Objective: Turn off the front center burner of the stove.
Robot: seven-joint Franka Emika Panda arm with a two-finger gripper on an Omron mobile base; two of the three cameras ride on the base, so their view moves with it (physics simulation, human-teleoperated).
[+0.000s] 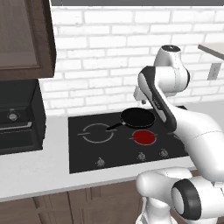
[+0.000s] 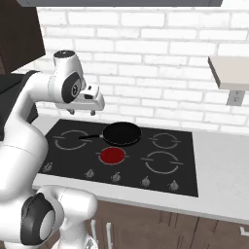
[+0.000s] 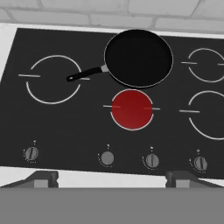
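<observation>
gripper [image 2: 82,112] spread wide, holding nothing, high above the stove [image 3: 17,131]. approach step; front center burner [image 3: 132,109] glowing red. next: descending to the knob row [image 3: 107,158], just before that burner.

A home kitchen: a black glass stove [image 2: 121,155] with grey knobs [image 3: 152,160] is set into a pale bench [image 1: 35,170], a frying pan [image 2: 121,133] sits on it, white brick tiles [image 2: 160,58] back it, and dark wood cabinets [image 1: 24,39] hang above.

White glossy arm [image 1: 197,131], dark joint bands, rounded links.
</observation>
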